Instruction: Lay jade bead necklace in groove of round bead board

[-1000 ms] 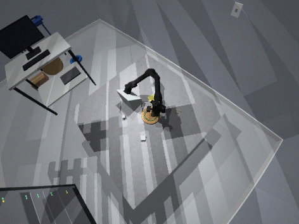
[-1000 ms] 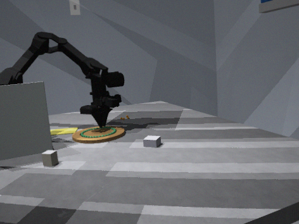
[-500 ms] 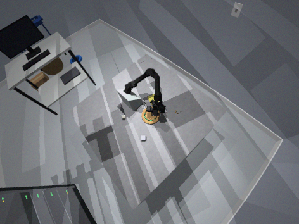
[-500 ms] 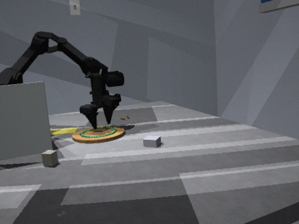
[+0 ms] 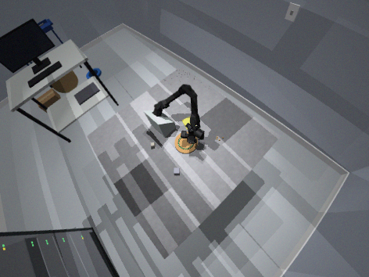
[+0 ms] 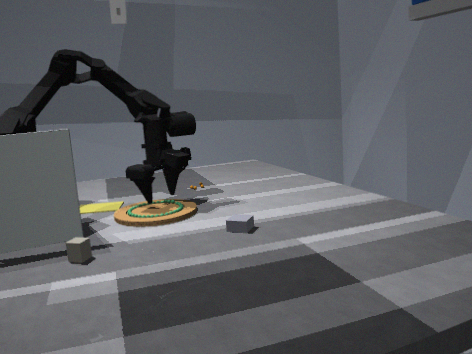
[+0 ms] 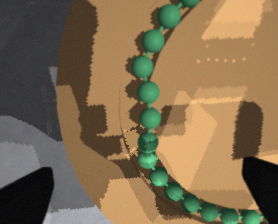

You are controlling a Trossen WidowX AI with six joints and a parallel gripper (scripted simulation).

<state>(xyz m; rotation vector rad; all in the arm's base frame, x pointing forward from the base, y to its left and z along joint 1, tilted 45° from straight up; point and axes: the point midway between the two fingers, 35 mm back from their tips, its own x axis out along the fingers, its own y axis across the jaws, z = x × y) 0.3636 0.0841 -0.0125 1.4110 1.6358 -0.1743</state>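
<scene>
jade necklace (image 5: 180, 147) (image 6: 131, 214) (image 7: 148, 92) lies inside the board's edge (image 5: 177, 149) (image 6: 120, 219) (image 7: 70, 107), below open end effector (image 5: 190, 138) (image 6: 161, 199) (image 7: 148, 170).

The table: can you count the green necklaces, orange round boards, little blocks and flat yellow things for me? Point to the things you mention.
Green necklaces: 1, the bead necklace (image 5: 179, 143) (image 6: 131, 213) (image 7: 148, 92)
Orange round boards: 1, the bead board (image 5: 185, 151) (image 6: 121, 218) (image 7: 107, 30)
Little blocks: 2, a beige block (image 5: 152, 145) (image 6: 78, 251) and a pale purple block (image 5: 177, 171) (image 6: 240, 224)
Flat yellow things: 1, the yellow sheet (image 5: 186, 120) (image 6: 101, 207)
Total: 5
</scene>
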